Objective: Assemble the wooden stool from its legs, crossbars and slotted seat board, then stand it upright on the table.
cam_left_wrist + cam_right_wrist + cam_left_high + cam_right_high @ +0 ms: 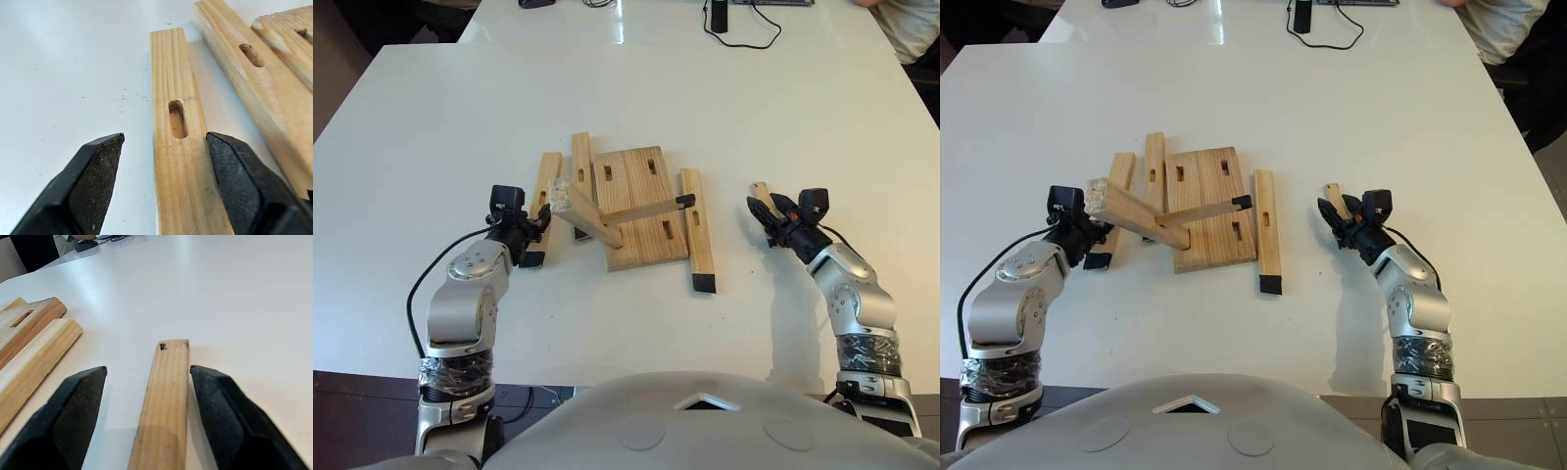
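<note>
**Table** (pixel 460 117): white, holding all parts.

**Seat board** (pixel 636 186): lies flat at the centre of the table, with oblong slots cut through it.

**Fitted leg** (pixel 587 217): one end sits at the board's near-left corner. It leans up and to the left, and its raised end is bare, with a rough, whitish face.

**Fitted crossbar** (pixel 651 209): black-tipped, runs from that leg to the right, above the board.

**Right leg** (pixel 698 230): flat, just beside the board's right edge, with a black cap on its near end.

**Second leg** (pixel 581 162): flat, against the board's left edge.

**Leftmost leg** (pixel 548 176): flat, left of the second leg, slotted.

**Loose crossbar** (pixel 168 382): flat, well to the right of the board.

**Left gripper** (pixel 165 138): low over the leftmost leg, fingers spread wide with one on either side of it.

**Right gripper** (pixel 147 368): low over the loose crossbar, fingers spread wide with one on either side and clear of the wood.
</note>
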Tool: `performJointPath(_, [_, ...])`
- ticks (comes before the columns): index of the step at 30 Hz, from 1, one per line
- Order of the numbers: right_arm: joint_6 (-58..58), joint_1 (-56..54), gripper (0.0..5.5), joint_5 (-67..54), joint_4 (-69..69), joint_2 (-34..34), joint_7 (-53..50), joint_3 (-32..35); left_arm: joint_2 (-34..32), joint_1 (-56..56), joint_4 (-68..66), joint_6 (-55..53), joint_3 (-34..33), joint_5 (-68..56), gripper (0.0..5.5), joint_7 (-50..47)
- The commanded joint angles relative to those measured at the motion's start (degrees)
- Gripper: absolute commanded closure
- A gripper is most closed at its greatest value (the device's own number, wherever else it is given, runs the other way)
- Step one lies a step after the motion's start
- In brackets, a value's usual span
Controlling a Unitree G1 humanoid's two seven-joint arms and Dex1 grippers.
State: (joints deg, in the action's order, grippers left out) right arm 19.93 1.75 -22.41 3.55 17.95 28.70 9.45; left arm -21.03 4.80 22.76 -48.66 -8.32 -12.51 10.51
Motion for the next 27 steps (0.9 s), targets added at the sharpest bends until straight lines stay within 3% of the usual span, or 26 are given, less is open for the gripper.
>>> performJointPath(1, [0.20, 2.00, 2.35, 0.44, 0.43, -0.50, -0.30, -0.11, -0.61, 2.14, 0.13, -7.92, 0.89, -1.79, 2.39, 1.80])
performJointPath(8, [0.17, 1.46, 2.35, 0.33, 0.70, -0.37, -0.49, -0.25, 0.10, 3.61, 1.57, -14.47, 0.42, -2.39, 2.39, 0.48])
performJointPath(15, [-0.13, -0.40, 2.35, 0.35, 1.77, 0.11, -0.33, -0.04, 2.81, 6.98, 4.43, -16.86, 0.81, -1.28, 3.48, -2.65])
performJointPath(19, [1.20, -3.32, 2.35, -2.65, 0.02, 0.24, -1.37, 3.02, 4.86, 4.72, 2.74, -15.03, -1.66, -0.79, 3.49, -4.85])
performJointPath(21, [2.75, -6.71, 2.35, -4.69, -2.33, 0.21, -1.93, 4.32, 6.70, -0.50, 0.40, -11.89, -5.69, -1.46, 3.49, -6.66])
performJointPath(24, [5.19, -13.29, 2.35, -6.48, -5.53, 0.86, -3.01, 4.45, 10.93, -16.84, -4.45, -3.73, -17.30, -9.76, 3.49, -8.72])
performJointPath(27, [8.49, -22.46, 2.35, -10.51, -10.39, 2.57, 1.24, 2.04, 11.26, -33.92, -6.89, -2.16, -26.44, -28.58, 3.49, -2.99])
